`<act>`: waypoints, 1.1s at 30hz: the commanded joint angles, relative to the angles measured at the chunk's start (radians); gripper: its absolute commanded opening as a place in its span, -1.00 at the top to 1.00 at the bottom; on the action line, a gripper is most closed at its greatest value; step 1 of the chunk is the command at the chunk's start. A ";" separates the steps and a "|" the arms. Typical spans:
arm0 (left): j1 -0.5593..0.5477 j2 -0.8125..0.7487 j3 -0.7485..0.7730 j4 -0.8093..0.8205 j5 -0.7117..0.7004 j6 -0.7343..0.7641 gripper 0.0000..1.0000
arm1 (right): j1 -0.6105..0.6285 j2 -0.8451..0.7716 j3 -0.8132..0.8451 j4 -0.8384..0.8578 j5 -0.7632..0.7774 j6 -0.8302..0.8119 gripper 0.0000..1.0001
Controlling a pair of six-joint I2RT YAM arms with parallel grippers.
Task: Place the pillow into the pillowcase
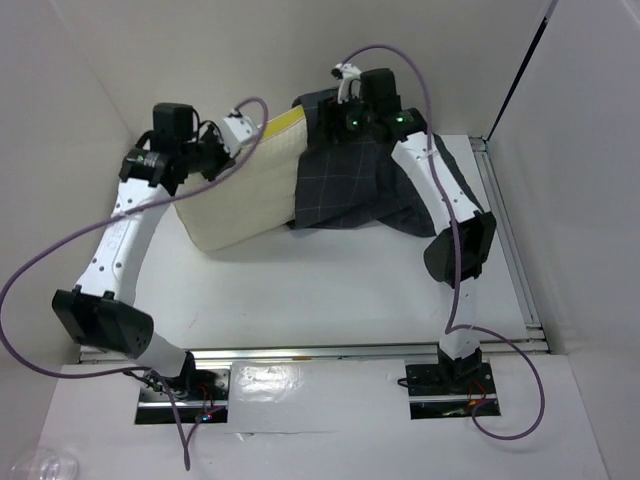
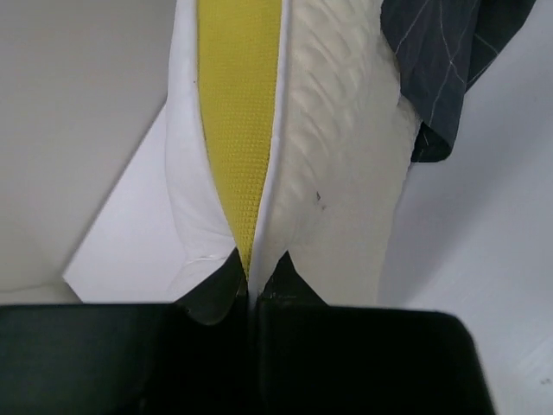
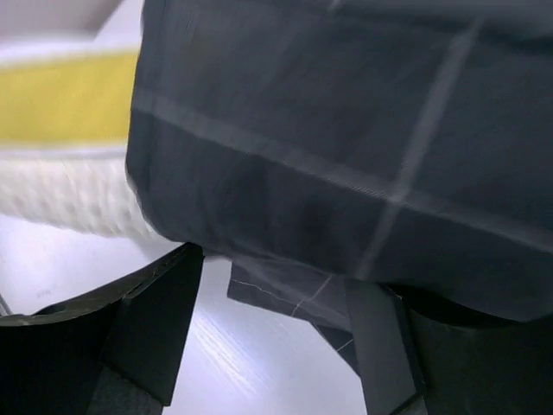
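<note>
The cream-white pillow with its yellow edge band is held up at the back of the table, tilted. Its right part is covered by the dark grid-patterned pillowcase. My left gripper is shut on the pillow's near edge, the jaws pinched on the yellow band. The pillow fills that view, with the pillowcase at top right. My right gripper is at the pillowcase's top edge. Its jaws stand wide apart, and the pillowcase drapes over the right finger.
White enclosure walls close in on the left, back and right. A metal rail runs along the table's right edge and another along the front. Purple cables loop off both arms.
</note>
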 commanded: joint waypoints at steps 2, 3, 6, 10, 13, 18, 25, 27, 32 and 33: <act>-0.127 -0.132 -0.195 0.267 -0.158 0.127 1.00 | -0.029 -0.141 0.016 0.210 0.003 0.097 -0.50; -0.147 -0.143 -0.236 0.267 -0.192 0.136 1.00 | -0.029 -0.151 0.016 0.244 0.003 0.112 -0.50; -0.190 -0.157 -0.266 0.291 -0.217 0.136 1.00 | -0.019 -0.142 0.117 0.212 0.038 0.140 -0.53; -0.210 -0.148 -0.266 0.262 -0.217 0.113 1.00 | 0.016 -0.168 0.108 0.221 0.093 0.115 -0.56; -0.219 -0.148 -0.276 0.273 -0.217 0.104 1.00 | 0.075 -0.213 0.016 0.268 0.193 0.017 -0.60; -0.242 -0.139 -0.266 0.272 -0.228 0.093 1.00 | 0.175 -0.201 -0.020 0.247 0.451 -0.173 -0.63; -0.260 -0.148 -0.256 0.252 -0.228 0.072 1.00 | 0.198 -0.197 -0.130 0.356 0.652 -0.268 -0.65; -0.260 -0.157 -0.256 0.241 -0.237 0.061 1.00 | 0.198 -0.198 -0.141 0.365 0.681 -0.279 -0.65; -0.270 -0.157 -0.267 0.232 -0.246 0.052 1.00 | 0.198 -0.198 -0.161 0.397 0.701 -0.290 -0.65; -0.279 -0.157 -0.267 0.232 -0.246 0.043 1.00 | 0.198 -0.207 -0.161 0.397 0.701 -0.290 -0.65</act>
